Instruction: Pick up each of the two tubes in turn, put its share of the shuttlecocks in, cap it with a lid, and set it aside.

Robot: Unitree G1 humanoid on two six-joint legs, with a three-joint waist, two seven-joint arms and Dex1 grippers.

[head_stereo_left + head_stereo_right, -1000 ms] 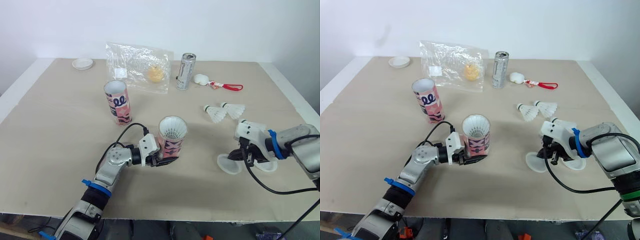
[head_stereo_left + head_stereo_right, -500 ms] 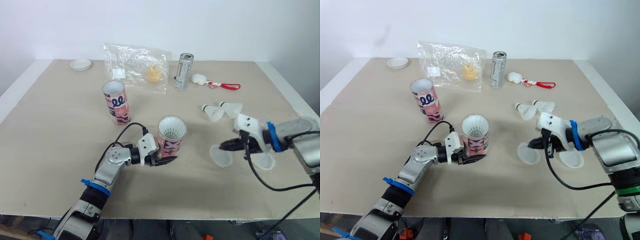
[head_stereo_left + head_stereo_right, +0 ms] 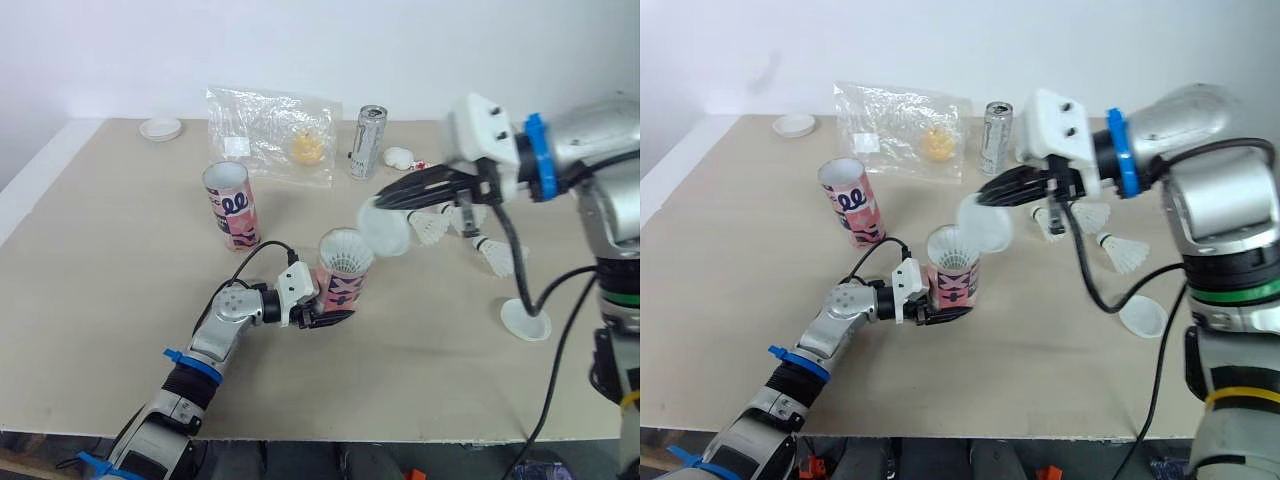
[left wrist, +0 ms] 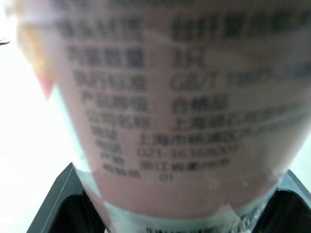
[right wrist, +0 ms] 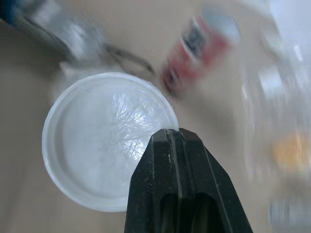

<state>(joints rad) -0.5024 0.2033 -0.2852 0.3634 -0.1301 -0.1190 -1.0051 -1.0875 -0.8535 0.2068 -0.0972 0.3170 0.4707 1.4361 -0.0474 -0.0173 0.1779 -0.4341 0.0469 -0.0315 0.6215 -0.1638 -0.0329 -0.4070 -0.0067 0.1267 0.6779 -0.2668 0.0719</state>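
We show a tan table (image 3: pixel 120 300) seen from the head camera. The left gripper (image 3: pixel 330 314) lies low on the table, its two black fingers (image 4: pixel 51 206) clamped on the base of a pink tube (image 3: pixel 343 285). The tube stands upright near the middle of the table, and the white feathers of a shuttlecock (image 3: pixel 345 258) show in its open mouth. The right gripper (image 3: pixel 383 201) hangs above the table, its fingers pressed together on the rim of a white lid (image 5: pixel 104 141). We see this lid tilted in the air, just above and to the right of the tube's mouth; we cannot tell whether it touches the rim. A second tube (image 3: pixel 232 205) stands upright farther back and to the left, open and well apart from the first. A second lid (image 3: pixel 526 321) lies flat near the right edge. Loose shuttlecocks (image 3: pixel 1120 252) lie on the table beneath the right arm. Along the far side stand a drink can (image 3: pixel 368 143), a clear plastic bag (image 3: pixel 272 135) and a small white dish (image 3: pixel 160 128).
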